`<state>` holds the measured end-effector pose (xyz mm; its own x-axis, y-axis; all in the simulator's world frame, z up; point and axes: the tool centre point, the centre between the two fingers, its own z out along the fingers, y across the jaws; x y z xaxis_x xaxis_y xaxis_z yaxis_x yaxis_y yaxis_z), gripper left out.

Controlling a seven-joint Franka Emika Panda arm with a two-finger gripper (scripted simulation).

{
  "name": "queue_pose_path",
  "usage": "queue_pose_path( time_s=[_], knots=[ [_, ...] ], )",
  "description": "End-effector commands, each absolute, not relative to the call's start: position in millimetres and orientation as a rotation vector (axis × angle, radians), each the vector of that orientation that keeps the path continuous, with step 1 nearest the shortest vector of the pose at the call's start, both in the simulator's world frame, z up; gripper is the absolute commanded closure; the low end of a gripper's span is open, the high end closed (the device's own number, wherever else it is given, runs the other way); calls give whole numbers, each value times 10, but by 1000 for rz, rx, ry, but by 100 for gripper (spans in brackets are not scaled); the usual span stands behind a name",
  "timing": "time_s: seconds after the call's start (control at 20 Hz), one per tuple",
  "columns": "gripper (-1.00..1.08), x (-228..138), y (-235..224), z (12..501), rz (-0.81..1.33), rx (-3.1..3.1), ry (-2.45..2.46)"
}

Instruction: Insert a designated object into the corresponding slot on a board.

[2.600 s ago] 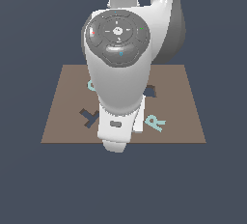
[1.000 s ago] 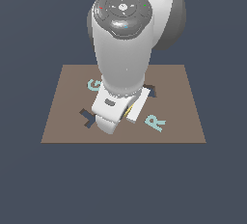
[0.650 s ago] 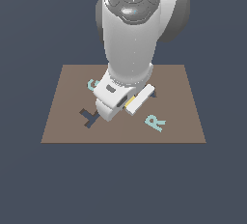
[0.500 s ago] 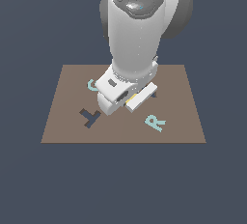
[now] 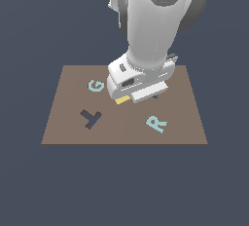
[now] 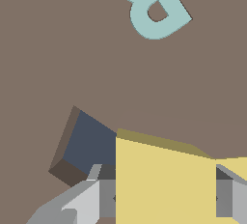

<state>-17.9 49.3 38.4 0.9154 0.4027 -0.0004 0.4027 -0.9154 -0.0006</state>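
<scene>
My gripper (image 5: 127,98) hangs low over the middle of the brown board (image 5: 68,122), shut on the designated object, a pale-yellow square tile (image 5: 121,100). In the wrist view the tile (image 6: 164,179) sits between my grey fingers (image 6: 84,201) just above the board (image 6: 58,49). The slot (image 6: 89,143), a dark navy square cut-out, lies right beside the tile and is partly covered by it. In the exterior view only a sliver of the slot (image 5: 155,96) shows under my hand.
A turquoise G (image 5: 96,85) lies on the board toward the exterior view's left. A turquoise R (image 5: 156,123) (image 6: 149,6) lies nearer the front right. A dark T-shaped cut-out (image 5: 90,118) sits at front left. My arm hides the board's far middle.
My hand has swung from near the T-shaped cut-out toward the exterior view's right and farther back on the board, the yellow tile still in its grip.
</scene>
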Motion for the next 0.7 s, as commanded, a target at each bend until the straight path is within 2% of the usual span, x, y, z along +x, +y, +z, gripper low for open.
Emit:
queue_pose_path(
  time_s=[0.0,0.65],
  knots=[
    [108,-219,569,391,0,-3096,-530],
    [108,-295,851,402,0,-3137,-152]
  ],
)
